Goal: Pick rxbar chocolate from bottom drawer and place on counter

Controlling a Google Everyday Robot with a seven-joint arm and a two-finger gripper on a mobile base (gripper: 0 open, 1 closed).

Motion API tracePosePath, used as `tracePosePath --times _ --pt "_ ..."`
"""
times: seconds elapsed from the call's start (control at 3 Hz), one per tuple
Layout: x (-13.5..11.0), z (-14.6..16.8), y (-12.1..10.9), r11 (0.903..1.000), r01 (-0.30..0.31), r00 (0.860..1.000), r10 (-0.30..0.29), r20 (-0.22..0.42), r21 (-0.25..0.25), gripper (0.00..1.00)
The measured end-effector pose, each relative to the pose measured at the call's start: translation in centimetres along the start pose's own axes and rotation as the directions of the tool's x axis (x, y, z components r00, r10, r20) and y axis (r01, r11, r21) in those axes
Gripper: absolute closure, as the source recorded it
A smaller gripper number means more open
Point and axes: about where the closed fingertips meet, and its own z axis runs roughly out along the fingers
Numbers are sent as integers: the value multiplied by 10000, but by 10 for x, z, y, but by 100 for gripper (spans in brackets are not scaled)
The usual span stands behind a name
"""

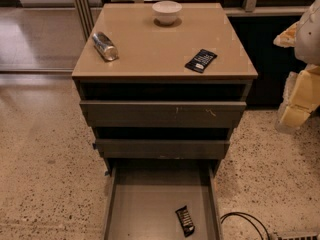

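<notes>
Gripper: your gripper (299, 96), a white and pale-yellow assembly, hangs at the right edge of the view, beside the cabinet's right side and about level with the upper drawers. It is well apart from the bar, and it is open and holds nothing.

Floor: a speckled beige terrazzo floor (45, 169) spreads around the cabinet, with a smoother tan strip behind it on the left.

Cabinet: a grey-brown three-drawer cabinet (162, 114) stands in the middle of your view. Its two upper drawers are pulled out slightly, and the top front is scuffed.

Counter: the smooth tan-beige square counter (150, 49) is slightly glossy with a thin edge.

Bottom drawer: the lowest grey-brown drawer (145, 204) is pulled far out toward you, showing a flat grey floor and thin side walls.

Can: a silver metal can (105, 46) lies on its side at the counter's left.

Bowl: a small white round bowl (167, 11) sits upright at the counter's back edge, near centre.

Packet: a wider black packet with a white label patch (201, 60) lies flat near the counter's front right.

Rxbar chocolate: the small slim glossy black wrapped bar with pale lettering lines (185, 221) lies flat and angled on the bottom drawer's floor, front right, near the right wall but not touching it.

Cable: a thin black cable (245, 219) loops on the floor right of the drawer.
</notes>
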Motion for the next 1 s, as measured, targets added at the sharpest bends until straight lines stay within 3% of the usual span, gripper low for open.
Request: tracePosePath --times 0.67,1.0 --pt "11 18 13 9993 -312 9995 311 -33 -186 0" --pt "27 59 48 9958 -699 9971 715 249 -589 0"
